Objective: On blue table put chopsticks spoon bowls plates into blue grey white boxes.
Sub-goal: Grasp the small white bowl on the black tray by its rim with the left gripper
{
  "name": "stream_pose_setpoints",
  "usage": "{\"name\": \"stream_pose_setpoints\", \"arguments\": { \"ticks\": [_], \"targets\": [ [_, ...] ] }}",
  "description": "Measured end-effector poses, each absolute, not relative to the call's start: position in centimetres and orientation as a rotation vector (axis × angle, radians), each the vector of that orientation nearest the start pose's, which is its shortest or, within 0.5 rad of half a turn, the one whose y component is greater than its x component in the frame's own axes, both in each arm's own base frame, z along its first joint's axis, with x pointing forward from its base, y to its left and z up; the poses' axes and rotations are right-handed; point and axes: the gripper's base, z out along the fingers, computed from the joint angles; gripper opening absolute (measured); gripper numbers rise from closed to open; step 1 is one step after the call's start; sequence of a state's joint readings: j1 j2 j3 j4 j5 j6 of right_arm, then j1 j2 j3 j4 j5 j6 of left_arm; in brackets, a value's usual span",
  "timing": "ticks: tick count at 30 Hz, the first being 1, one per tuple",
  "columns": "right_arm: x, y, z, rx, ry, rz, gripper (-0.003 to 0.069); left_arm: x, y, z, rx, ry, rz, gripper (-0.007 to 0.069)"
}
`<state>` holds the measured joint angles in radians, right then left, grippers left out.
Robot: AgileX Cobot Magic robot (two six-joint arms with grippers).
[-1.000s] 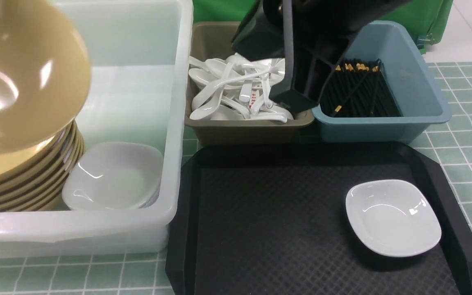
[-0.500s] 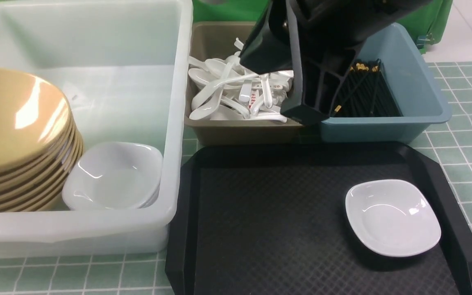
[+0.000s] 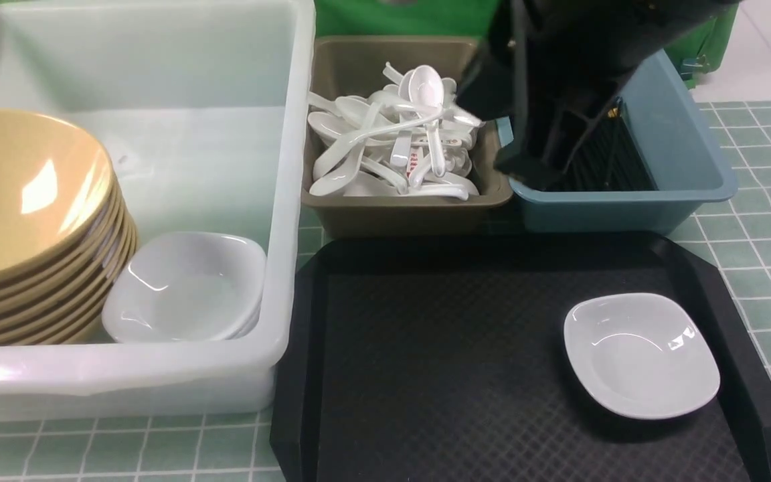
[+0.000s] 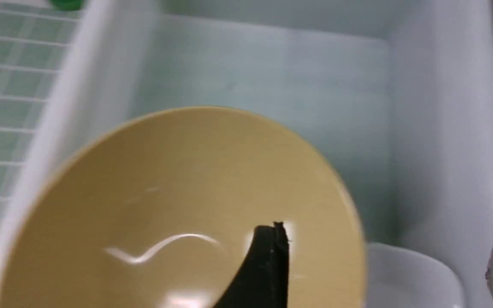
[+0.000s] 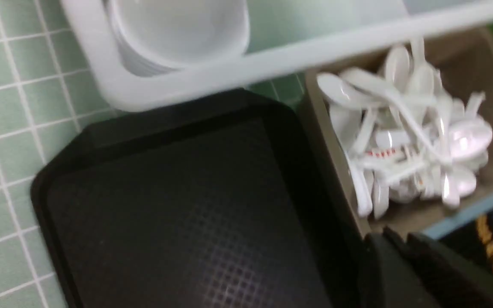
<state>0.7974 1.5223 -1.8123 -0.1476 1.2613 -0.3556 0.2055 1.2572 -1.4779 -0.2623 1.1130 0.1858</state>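
Several yellow bowls [image 3: 17, 201] sit stacked at the left end of the white box [image 3: 285, 201], next to a stack of white plates [image 3: 185, 288]. My left gripper [image 4: 385, 265] hangs open above the top bowl [image 4: 178, 205], holding nothing. One more plate [image 3: 640, 355] lies on the black tray [image 3: 439, 348]. The grey box [image 3: 399, 214] is full of spoons [image 3: 392, 147]. Black chopsticks [image 3: 616, 161] lie in the blue box [image 3: 680, 134], partly hidden by my right gripper [image 3: 526, 171]. In the right wrist view that gripper [image 5: 400, 239] is shut and empty, over the seam between the grey and blue boxes.
The blue table [image 3: 760, 221] shows to the right of the tray and along the front edge. The grey and blue boxes stand behind the tray and the white box to its left, with a green backdrop behind them. My right arm fills the upper right of the front view.
The yellow bowl held high at the left has dropped onto the stack and my left gripper has opened. My right arm has swung right, uncovering the spoons.
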Motion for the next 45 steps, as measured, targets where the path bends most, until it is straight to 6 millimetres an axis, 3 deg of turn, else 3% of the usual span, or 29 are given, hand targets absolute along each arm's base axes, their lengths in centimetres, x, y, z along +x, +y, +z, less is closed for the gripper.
{"name": "stream_pose_setpoints", "arguments": {
  "ticks": [3,4,5,9,10,11,13,16,20,24,30,34,37,39,45],
  "targets": [
    [24.5,17.9,42.9,-1.191,2.221,0.014,0.0096,25.0,-3.9,42.3,0.237,2.406,-0.292,0.0562],
    [24.5,17.7,42.6,-1.186,2.237,0.016,0.0096,25.1,-4.3,42.2,0.253,2.411,-0.297,0.0561],
    [24.7,16.3,41.9,-1.137,2.293,0.036,0.0096,25.5,-7.4,40.9,0.373,2.452,-0.336,0.0555],
    [23.9,11.5,40.0,-0.976,2.441,0.061,0.0096,26.9,-15.7,36.6,0.658,2.505,-0.386,0.0551],
    [23.9,11.1,39.9,-0.959,2.450,0.059,0.0096,27.0,-16.2,36.3,0.671,2.506,-0.388,0.0551],
    [23.1,9.5,39.4,-0.897,2.485,0.047,0.0097,27.4,-19.8,34.0,0.781,2.513,-0.403,0.0551],
    [22.0,8.1,39.0,-0.847,2.507,0.036,0.0097,27.7,-23.1,31.8,0.872,2.521,-0.415,0.0551],
    [19.7,6.2,38.9,-0.759,2.516,0.026,0.0098,28.4,-27.3,29.0,0.963,2.519,-0.435,0.0551],
    [16.7,5.2,39.2,-0.731,2.474,0.031,0.0098,29.8,-31.8,25.9,1.017,2.520,-0.471,0.0551],
    [15.4,4.8,39.3,-0.725,2.453,0.037,0.0098,30.6,-33.8,23.8,1.036,2.532,-0.488,0.0551],
    [14.8,4.7,38.5,-0.728,2.467,0.041,0.0099,31.8,-36.9,19.3,1.045,2.557,-0.520,0.0540],
    [14.8,4.7,38.3,-0.731,2.475,0.041,0.0099,31.8,-38.3,16.8,1.071,2.576,-0.517,0.0396],
    [14.8,4.7,38.3,-0.731,2.475,0.041,0.0099,31.9,-38.6,17.0,1.070,2.559,-0.527,0.0167],
    [14.7,4.7,38.3,-0.730,2.473,0.043,0.0099,32.0,-38.9,18.1,1.054,2.540,-0.558,0.0063],
    [14.7,4.7,38.3,-0.731,2.471,0.045,0.0099,32.6,-37.4,23.0,1.106,2.486,-0.502,0.0005]
  ]
}}
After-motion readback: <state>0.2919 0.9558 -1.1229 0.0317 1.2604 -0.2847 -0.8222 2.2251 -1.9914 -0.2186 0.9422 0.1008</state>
